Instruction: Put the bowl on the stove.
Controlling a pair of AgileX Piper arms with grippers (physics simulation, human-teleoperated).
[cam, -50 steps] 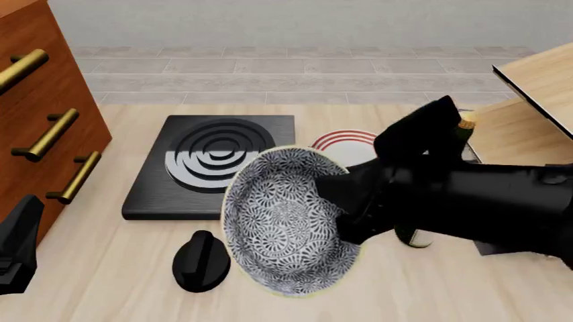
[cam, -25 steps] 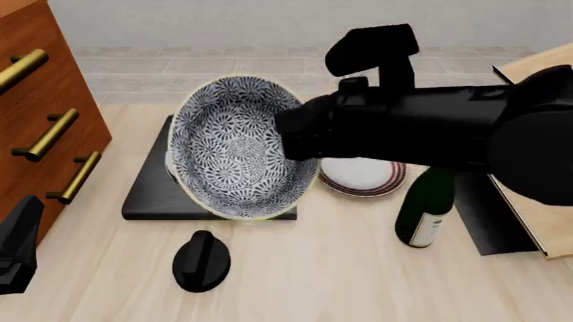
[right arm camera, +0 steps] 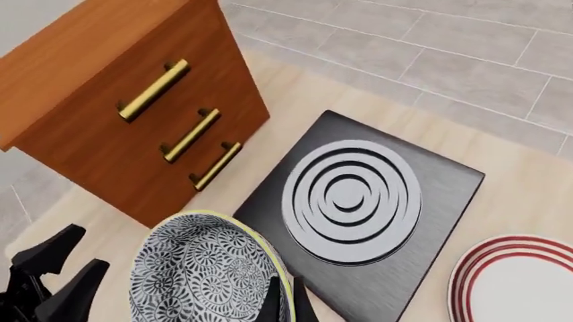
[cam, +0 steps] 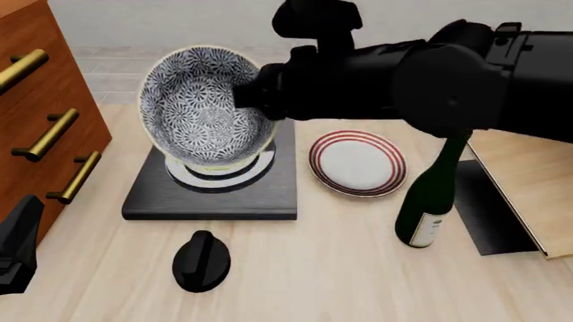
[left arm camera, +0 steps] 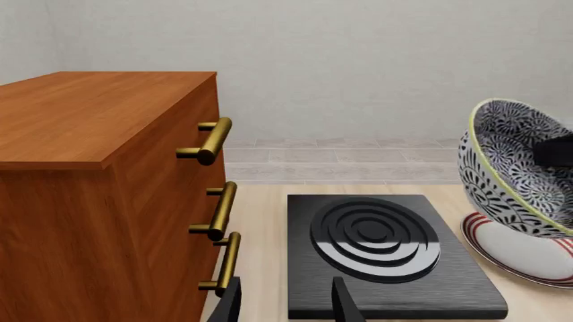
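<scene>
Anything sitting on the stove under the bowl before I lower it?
No. The right wrist view shows the stove rings bare, with the bowl held tilted in the right tool.

The bowl [cam: 208, 107] hangs above the stove's [cam: 215, 191] rings

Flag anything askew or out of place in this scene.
Only the bowl stands out: the right end effector grips its rim and holds it steeply tilted in the air above the stove, not set down flat. Nothing spilled or damaged.

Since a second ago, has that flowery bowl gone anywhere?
Yes. The bowl, held in the right pincer, has travelled from near the black knob, away and leftward, to above the stove rings.
</scene>
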